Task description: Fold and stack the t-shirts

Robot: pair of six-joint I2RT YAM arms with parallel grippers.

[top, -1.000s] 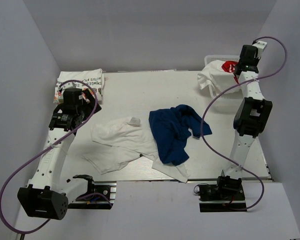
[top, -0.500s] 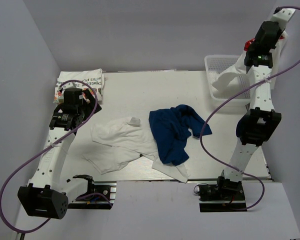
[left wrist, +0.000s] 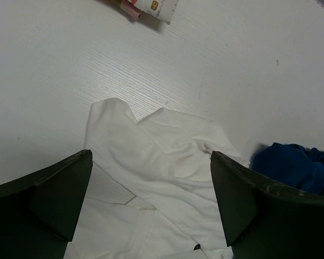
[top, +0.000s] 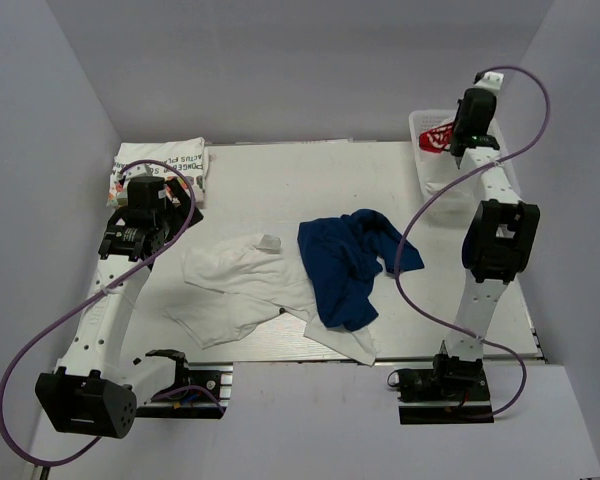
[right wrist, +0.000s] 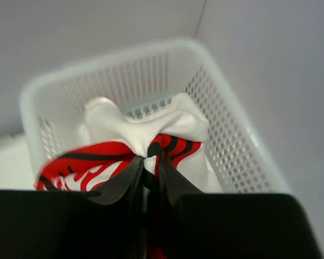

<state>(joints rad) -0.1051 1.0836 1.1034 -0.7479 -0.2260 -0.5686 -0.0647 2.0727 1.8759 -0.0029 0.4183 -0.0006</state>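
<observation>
Red-printed tee [right wrist: 146,127] is bunching between the pinching right fingers [right wrist: 121,183] over the basket [right wrist: 235,151]; left fingers [left wrist: 40,202] are hovering spread.

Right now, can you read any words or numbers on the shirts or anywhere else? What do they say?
"ACTUS PL", as best it reads: black lettering on the folded printed t-shirt; other lines too small to read.
On the plain white t-shirt, a small label: too small to read.
On the white t-shirt with red graphic: only red and black shapes, no words.
On the navy t-shirt: no text visible.
</observation>
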